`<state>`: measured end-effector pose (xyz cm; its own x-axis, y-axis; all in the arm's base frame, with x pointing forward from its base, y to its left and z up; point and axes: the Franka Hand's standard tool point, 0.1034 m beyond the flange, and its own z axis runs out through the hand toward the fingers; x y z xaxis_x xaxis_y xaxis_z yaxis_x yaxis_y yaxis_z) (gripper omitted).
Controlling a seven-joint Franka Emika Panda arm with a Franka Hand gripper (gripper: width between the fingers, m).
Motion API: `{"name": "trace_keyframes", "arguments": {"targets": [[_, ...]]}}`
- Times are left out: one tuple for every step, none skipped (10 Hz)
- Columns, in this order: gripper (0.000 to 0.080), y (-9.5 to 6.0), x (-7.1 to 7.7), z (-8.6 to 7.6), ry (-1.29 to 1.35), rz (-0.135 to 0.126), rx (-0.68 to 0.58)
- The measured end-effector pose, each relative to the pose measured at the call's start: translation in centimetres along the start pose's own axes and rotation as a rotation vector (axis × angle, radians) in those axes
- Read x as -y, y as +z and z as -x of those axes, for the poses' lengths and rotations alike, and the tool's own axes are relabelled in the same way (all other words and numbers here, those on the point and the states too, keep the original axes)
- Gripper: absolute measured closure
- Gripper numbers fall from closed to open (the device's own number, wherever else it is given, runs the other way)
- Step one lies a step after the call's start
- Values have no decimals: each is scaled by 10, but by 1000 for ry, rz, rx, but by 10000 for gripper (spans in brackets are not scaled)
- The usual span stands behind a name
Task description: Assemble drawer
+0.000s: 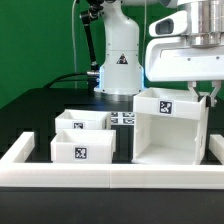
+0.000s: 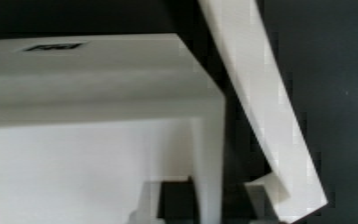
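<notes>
The drawer casing (image 1: 170, 125) stands at the exterior view's right, its open side towards the camera and a tag on its upper front. Two small open-top drawer boxes (image 1: 85, 120) (image 1: 82, 148) stand together at the left, the nearer one showing a tag. My gripper (image 1: 200, 95) hangs over the casing's top right edge. In the wrist view the casing (image 2: 87, 90) fills the left of the frame, and one thin white wall (image 2: 208, 150) of it runs between the two dark pads (image 2: 176, 205). My gripper (image 2: 208, 208) looks shut on that wall.
A low white border wall (image 1: 110, 178) runs along the front and up both sides, close beside the casing on the right. A slanting white strip (image 2: 256, 90) lies next to the gripped wall. The marker board (image 1: 125, 118) lies behind the boxes. The arm's base (image 1: 120, 55) stands at the back.
</notes>
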<state>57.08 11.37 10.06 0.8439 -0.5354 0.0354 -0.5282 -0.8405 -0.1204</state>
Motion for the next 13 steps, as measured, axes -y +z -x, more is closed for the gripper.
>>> {"name": "trace_keyframes", "arguments": {"targets": [[761, 0, 2, -5, 91, -10, -2], [758, 0, 1, -11, 212, -25, -3], [758, -2, -2, -16, 253, -30, -5], [758, -4, -5, -20, 300, -34, -6], [758, -4, -1, -17, 377, -41, 1], [758, -4, 1, -15, 417, -46, 8], [758, -4, 2, -14, 452, -51, 13], [758, -4, 4, -13, 545, -57, 22], [758, -4, 3, -14, 559, -57, 23], [758, -4, 3, -14, 641, -60, 31], [758, -1, 1, -15, 742, -67, 48], [757, 1, 3, -20, 841, -79, 64], [757, 1, 7, -22, 897, -85, 69]]}}
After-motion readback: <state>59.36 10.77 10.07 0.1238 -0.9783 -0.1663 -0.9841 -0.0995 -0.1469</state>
